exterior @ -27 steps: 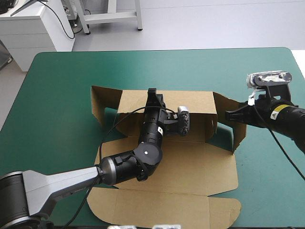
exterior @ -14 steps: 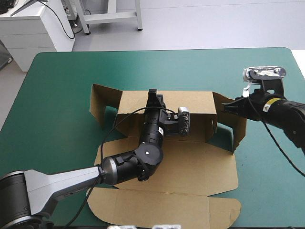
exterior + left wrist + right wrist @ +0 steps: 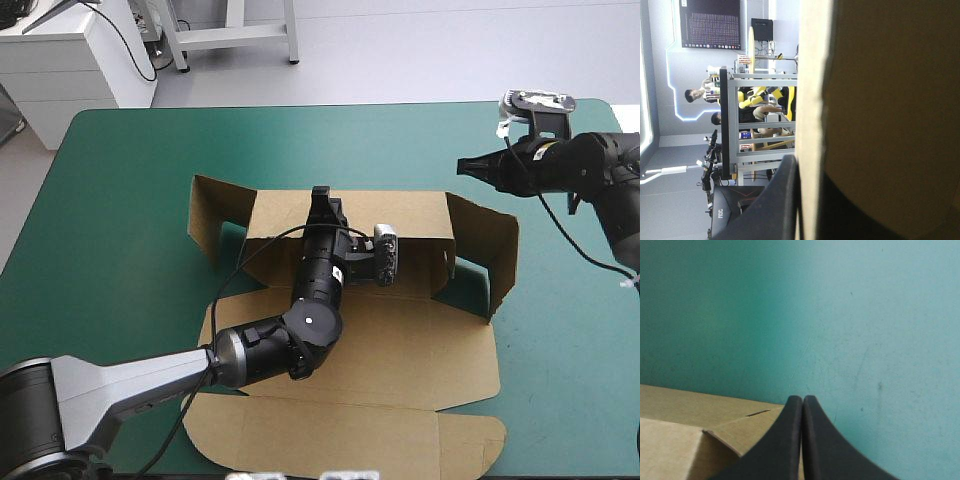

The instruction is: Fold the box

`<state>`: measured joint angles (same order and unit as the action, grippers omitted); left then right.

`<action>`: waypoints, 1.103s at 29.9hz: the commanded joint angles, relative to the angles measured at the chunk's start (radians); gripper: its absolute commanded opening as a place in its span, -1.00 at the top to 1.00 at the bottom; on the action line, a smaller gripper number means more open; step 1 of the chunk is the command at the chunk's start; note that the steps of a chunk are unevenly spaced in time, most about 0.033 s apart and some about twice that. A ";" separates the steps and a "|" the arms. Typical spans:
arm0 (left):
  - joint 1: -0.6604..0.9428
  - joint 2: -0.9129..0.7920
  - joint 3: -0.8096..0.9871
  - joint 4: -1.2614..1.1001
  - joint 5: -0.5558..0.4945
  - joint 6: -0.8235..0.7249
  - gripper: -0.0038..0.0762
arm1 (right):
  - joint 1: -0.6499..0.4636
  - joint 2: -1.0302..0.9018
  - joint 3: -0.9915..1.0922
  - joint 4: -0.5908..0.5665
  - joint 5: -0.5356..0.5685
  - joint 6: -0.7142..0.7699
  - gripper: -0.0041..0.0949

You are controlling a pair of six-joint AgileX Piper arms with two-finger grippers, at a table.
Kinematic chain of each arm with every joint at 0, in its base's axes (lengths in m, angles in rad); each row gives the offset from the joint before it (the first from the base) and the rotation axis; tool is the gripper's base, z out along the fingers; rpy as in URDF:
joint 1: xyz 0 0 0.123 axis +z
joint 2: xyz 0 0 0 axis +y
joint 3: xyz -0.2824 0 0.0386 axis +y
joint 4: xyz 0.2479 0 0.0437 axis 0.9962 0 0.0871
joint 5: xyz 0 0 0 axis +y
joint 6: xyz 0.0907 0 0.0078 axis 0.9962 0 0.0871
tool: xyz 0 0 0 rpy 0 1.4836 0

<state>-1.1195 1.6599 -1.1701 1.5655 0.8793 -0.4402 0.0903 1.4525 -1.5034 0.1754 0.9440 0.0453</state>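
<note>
Though near right fingers (image 3: 787,445), box (image 3: 685,410) apart.

Table (image 3: 120,200) with teal-green cover fills most of the high view; far corners rounded. Beyond the far edge: pale grey floor (image 3: 450,50), evenly lit, no hard shadows. Upper left: white cabinet (image 3: 60,60), black cable (image 3: 126,40) trailing down it. Top centre: grey metal frame (image 3: 235,35) standing on the floor.

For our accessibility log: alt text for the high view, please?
A partly folded brown box lies on a teal-green table, back wall raised. The left gripper clamps that wall's top edge; the right gripper, jaws shut, hovers near the box's right flap.
</note>
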 commanded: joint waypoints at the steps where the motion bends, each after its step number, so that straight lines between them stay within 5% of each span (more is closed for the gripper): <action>1: -0.006 -0.037 -0.023 0.027 0.016 -0.012 0.92 | -0.016 0.019 -0.047 0.029 0.017 -0.060 0.96; 21: -0.006 -0.037 -0.023 0.032 0.016 -0.063 0.92 | -0.012 0.040 -0.029 0.047 0.234 -0.202 0.96; 33: -0.006 -0.039 -0.023 0.037 0.004 -0.057 0.92 | -0.012 -0.134 0.154 0.081 0.176 -0.240 0.96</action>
<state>-1.1195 1.6599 -1.1701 1.5693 0.8712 -0.4810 0.0827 1.3914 -1.3613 0.2292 1.1520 -0.1795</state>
